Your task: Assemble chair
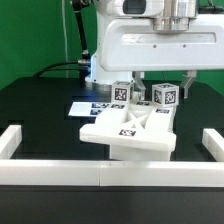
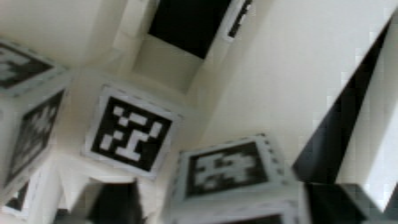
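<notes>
Chair parts (image 1: 132, 130) are sitting in the middle of the black counter (image 1: 40, 110), and I am seeing them stacked as one white cluster: a flat slab with a square tag on its upper face, tilting slightly with one corner overhanging toward the front rail (image 1: 100, 176), and two tagged cubes (image 1: 165, 96) standing behind it. I am looking at the claw (image 1: 186, 82) coming down from the big white arm housing, at the exterior view's right end of the cluster, at the right-hand cube. Two dark fingers are showing, one on each side of that cube; whether they are touching I cannot tell. Through the wrist camera I am getting a blurred close-up of tagged white faces (image 2: 132, 132) filling the picture, with two dark fingertips at the bottom edge. The claw is apart; whether it is closing I cannot tell. Marker board (image 1: 88, 107) is lying flat behind the cluster
</notes>
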{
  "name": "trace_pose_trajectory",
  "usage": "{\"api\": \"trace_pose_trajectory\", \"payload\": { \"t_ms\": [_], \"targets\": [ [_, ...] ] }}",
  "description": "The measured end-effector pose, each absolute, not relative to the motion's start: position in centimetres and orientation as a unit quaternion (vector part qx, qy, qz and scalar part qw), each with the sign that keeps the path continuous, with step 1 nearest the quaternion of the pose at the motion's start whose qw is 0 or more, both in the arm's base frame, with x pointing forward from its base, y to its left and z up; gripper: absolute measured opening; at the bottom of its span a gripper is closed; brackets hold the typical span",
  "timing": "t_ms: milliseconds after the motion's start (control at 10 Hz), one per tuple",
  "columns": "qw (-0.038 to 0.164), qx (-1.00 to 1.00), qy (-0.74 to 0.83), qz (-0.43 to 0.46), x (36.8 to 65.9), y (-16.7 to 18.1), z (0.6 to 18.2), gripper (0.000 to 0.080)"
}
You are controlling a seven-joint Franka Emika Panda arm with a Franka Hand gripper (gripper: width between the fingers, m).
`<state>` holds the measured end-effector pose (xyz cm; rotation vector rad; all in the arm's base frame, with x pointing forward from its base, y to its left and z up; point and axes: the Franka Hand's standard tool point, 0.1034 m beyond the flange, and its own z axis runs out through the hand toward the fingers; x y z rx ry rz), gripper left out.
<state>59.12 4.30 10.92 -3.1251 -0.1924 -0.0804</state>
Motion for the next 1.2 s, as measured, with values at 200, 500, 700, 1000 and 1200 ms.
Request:
{"api": "trace_pose_trajectory", "payload": {
  "t_ms": [200, 500, 700, 1000, 1200],
  "targets": [
    [0.005, -0.999, -0.046, -0.026, 59.12, 4.30, 10.92, 0.0269],
    [0.009, -0.997, 0.077, -0.025, 59.12, 4.33, 10.91, 0.0269],
    [0.011, -0.989, 0.147, -0.024, 59.12, 4.35, 10.91, 0.0269],
    [0.013, -0.970, 0.242, -0.022, 59.04, 4.33, 10.79, 0.0271],
    [0.019, -0.946, 0.322, -0.021, 59.07, 4.39, 10.77, 0.0271]
  ]
}}
